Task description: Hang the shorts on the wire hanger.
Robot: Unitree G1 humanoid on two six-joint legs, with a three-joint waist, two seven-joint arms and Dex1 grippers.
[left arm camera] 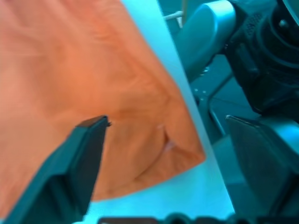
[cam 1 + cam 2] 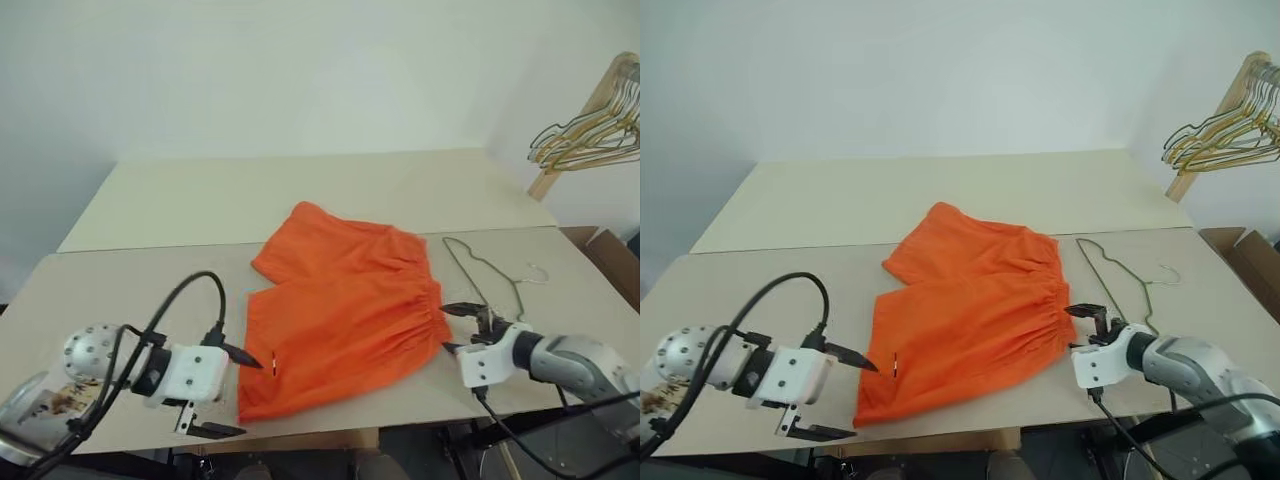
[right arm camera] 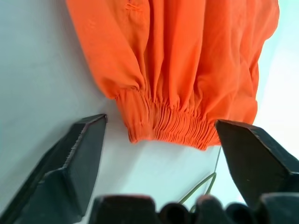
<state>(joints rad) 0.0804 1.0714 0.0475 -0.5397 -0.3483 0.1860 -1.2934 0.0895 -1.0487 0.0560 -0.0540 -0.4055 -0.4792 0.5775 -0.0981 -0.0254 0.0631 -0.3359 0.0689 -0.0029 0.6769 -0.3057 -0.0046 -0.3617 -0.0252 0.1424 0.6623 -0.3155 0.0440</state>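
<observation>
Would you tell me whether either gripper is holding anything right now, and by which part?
Nothing is held: the left gripper and right gripper are open beside the shorts.

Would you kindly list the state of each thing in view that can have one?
shorts: lying flat on the table, not on any hanger
wire hanger: lying flat beside the waistband, bare
left claw: open, holding nothing
right claw: open, holding nothing
bunch of hangers: hanging on their wooden rail

Shorts: matt orange cloth, gathered and ribbed at the waistband. Wire hanger: thin, dull grey-olive metal. Tabletop: smooth, matt beige board. Bunch of hangers: yellowish and grey wire on a pale wooden rail.
</observation>
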